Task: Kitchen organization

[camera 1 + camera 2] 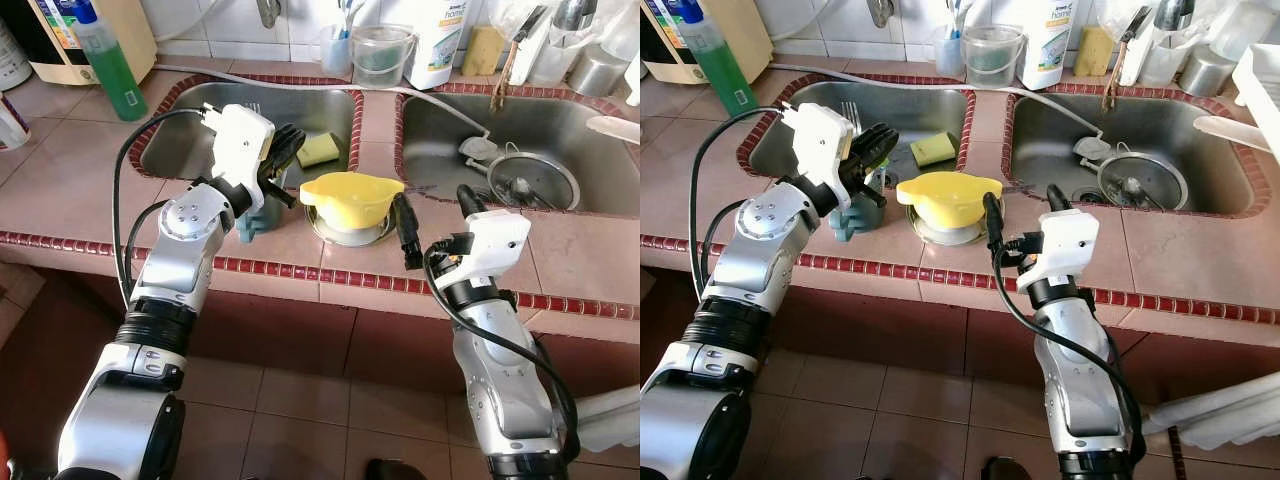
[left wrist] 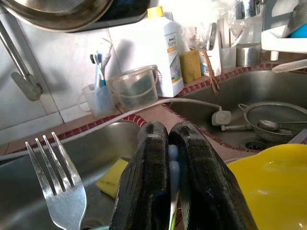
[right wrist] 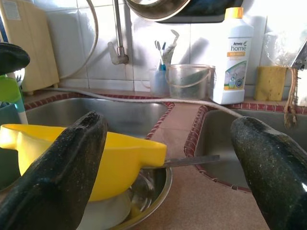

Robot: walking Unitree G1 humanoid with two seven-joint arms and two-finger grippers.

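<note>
A teal utensil holder (image 1: 250,222) stands on the tiled counter beside the left sink, with a steel fork (image 2: 59,188) upright in it. My left gripper (image 1: 281,150) is right above the holder, shut on a pale-handled utensil (image 2: 173,161) whose lower end is hidden. To its right, a yellow bowl (image 1: 350,194) rests in a steel bowl (image 1: 346,234) on the counter. My right gripper (image 1: 437,214) hovers open just right of these bowls, holding nothing, its left finger close to the yellow rim. A knife blade (image 3: 187,161) sticks out from under the yellow bowl.
A yellow-green sponge (image 1: 319,150) lies in the left sink (image 1: 190,140). The right sink (image 1: 440,140) holds a strainer (image 1: 532,181) and utensils. A green soap bottle (image 1: 108,62), a plastic tub (image 1: 381,56) and a white detergent bottle (image 1: 440,42) line the back. The counter's red-tiled edge (image 1: 330,277) is near.
</note>
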